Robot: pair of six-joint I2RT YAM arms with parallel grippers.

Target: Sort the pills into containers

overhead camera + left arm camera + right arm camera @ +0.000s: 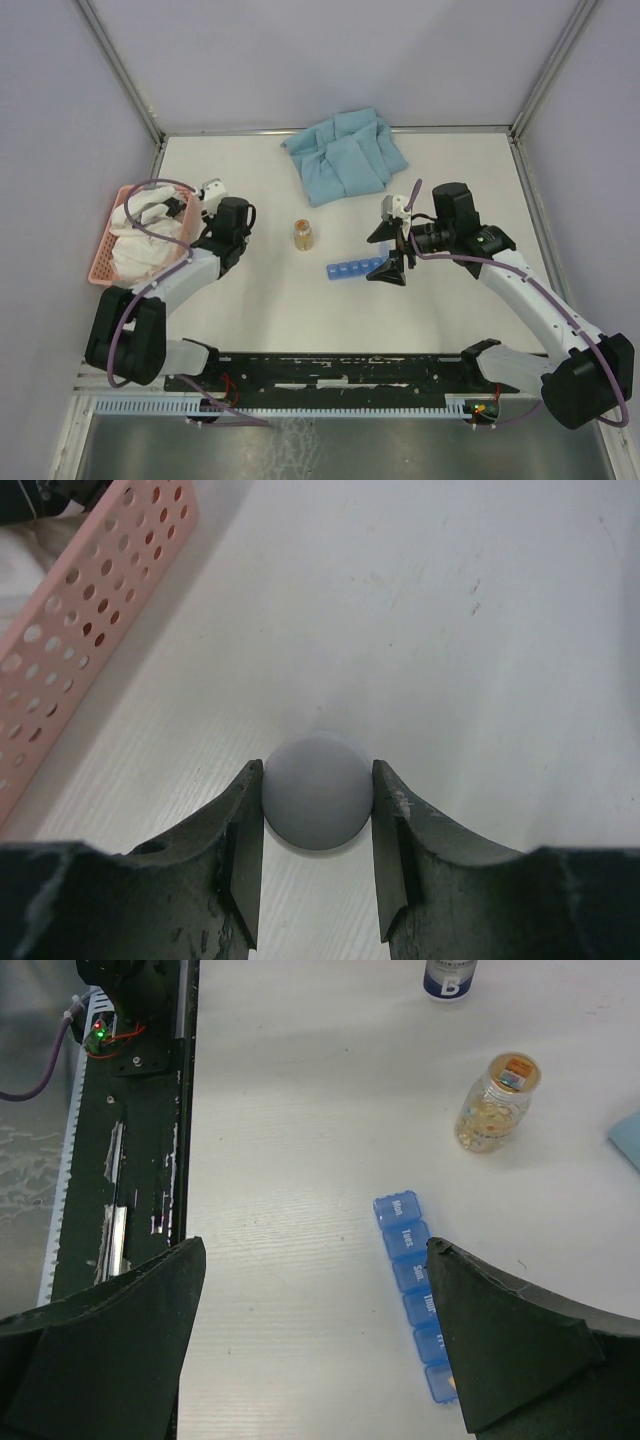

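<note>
Surveying the white table (260, 300) from above: a crumpled blue cloth (345, 155) lies at the middle of the far edge. A pink basket (104, 250) holding white cloth (140, 240) sits at the left edge.

Right gripper (386, 255): jaws spread wide, grasping nothing. It hangs over the right end of the blue pill organiser (415, 1275).

Left gripper (318, 772): clamped on a round grey object (318, 800) just beside the basket, both fingers touching its sides. What that object is cannot be told from above.

Pill organiser: one strip of square compartments at mid-table. Its long axis runs left to right, roughly parallel to the near edge and tilted slightly. Its day-marked lids appear shut, except the open one at the right end. In the right wrist view the strip lies between the open fingers, close to one of them, which hides its end.

Jar (304, 235): small, clear, upright, filled with amber pills. It stands near the organiser's left end, towards the far edge, between the two grippers. Its orange top appears to be in place.

Judgement: a pill is seen in one compartment, so sorting has begun. The right arm is much the nearer to the organiser. A grasp across the strip's narrow width would suit, since its length runs roughly along the arm's reach.
</note>
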